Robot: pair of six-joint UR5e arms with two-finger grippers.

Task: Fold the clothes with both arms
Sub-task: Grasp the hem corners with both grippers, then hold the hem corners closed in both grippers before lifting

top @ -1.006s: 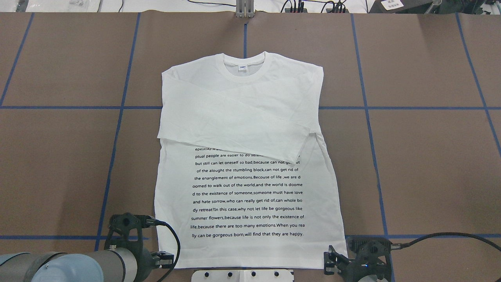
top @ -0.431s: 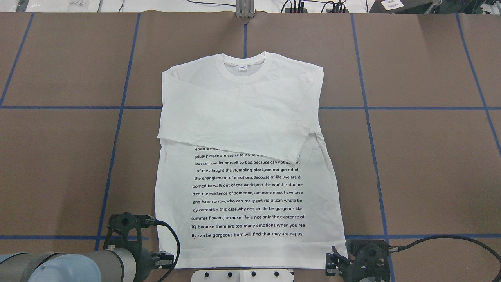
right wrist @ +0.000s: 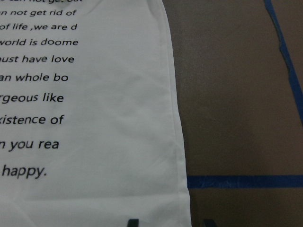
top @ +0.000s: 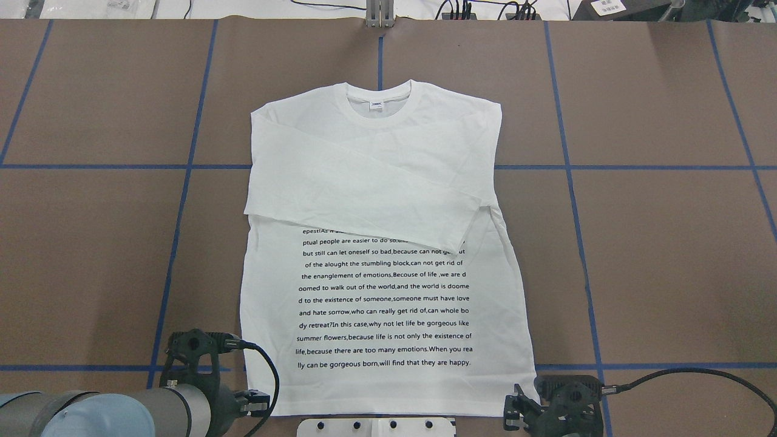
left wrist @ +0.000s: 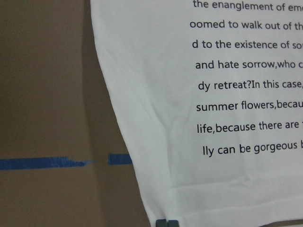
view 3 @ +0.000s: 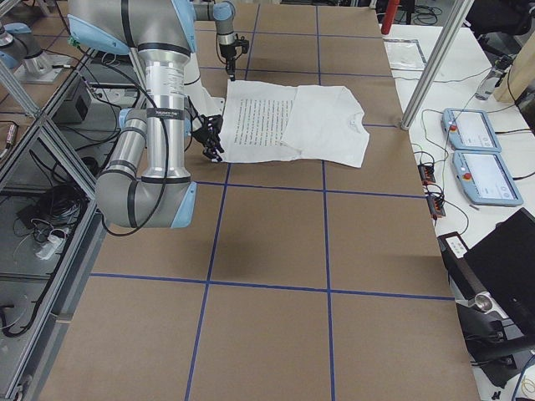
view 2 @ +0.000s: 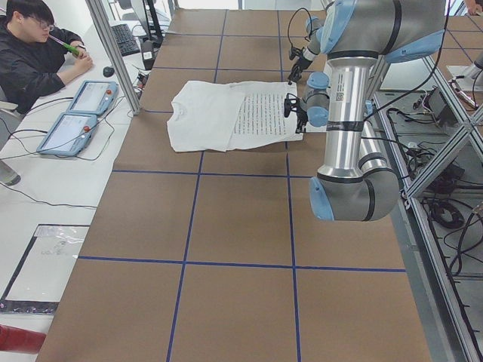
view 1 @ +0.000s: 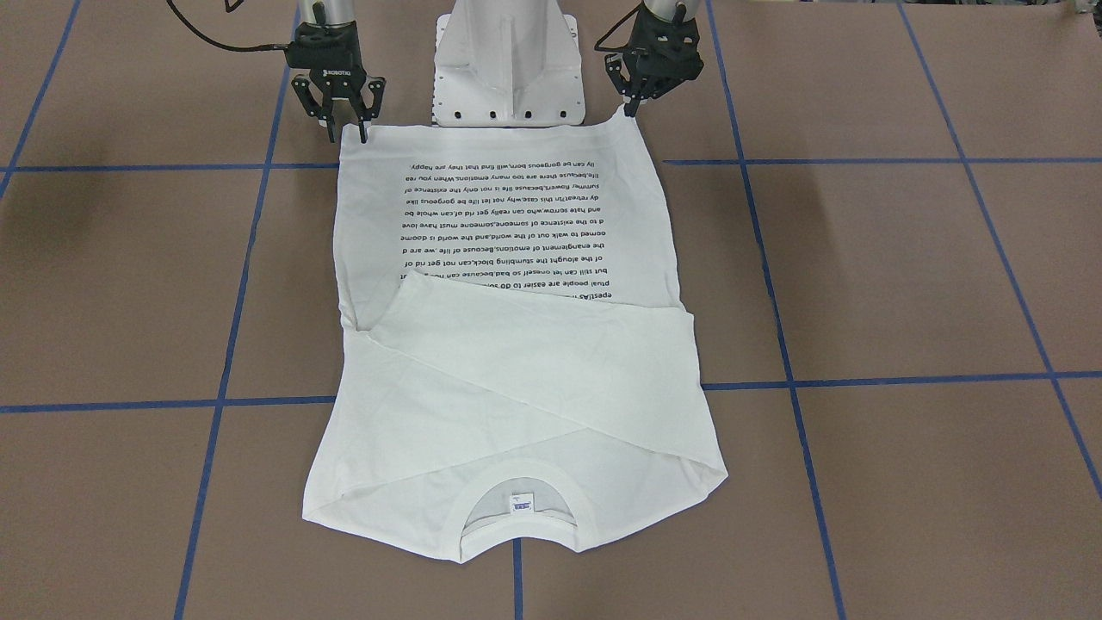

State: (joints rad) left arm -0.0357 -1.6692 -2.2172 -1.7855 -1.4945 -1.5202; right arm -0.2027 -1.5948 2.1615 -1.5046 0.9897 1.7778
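1. The white T-shirt lies flat and print side up in the middle of the brown counter. Its long axis runs near to far: the hem is at the near edge by the robot's white pedestal, and the ribbed neck is at the far end.
2. Both sleeves are folded across the chest and cover the top line of print.
3. The black printed text reads upright from the robot's side. It includes "summer flowers,because life is not only the existence of" and ends "will find that they are happy."
4. The neck label is too small to read.
5. The left pincer is at the hem's left corner, jaws closed together on the fabric.
6. The right pincer, marked "ROBOTIQ", has its jaws spread astride the hem's right corner and grips nothing.
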